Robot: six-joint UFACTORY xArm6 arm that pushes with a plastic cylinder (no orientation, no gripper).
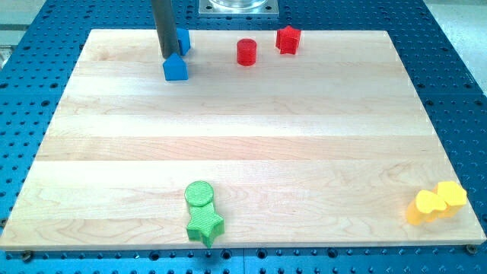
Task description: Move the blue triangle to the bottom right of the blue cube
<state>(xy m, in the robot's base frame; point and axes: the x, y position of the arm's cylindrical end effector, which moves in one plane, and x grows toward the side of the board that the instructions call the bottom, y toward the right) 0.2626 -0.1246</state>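
**Tip in motion right at the blue pair, top-left of the board**

The blue triangle (176, 68) sat near the view's top-left, on the wooden board (243, 129), w/ my tip (168, 57) touching or all but touching its upper-left edge; contact couldn't be confirmed from this angle. No pincer on this arm, just the dark rod (163, 27), so nothing was clamped or let go. The rod came straight down from the view's top and covered the left part of the blue cube (184, 39), which peeked out just to its right. So the triangle lay just below the cube, a touch to the view's left of it, both close together.

Moving outward: a red cylinder (246, 52) stood to the right along the top edge, a red star-like block (288, 39) just beyond, apart from it. Down at the view's bottom, a green cylinder (199, 194) touched a green star (205, 224) under it. Bottom-right corner: two yellow blocks (436, 202) pressed together, shapes hard to call.

The board rested on a blue perforated table (456, 84); a metal base plate (238, 7) showed at top centre.
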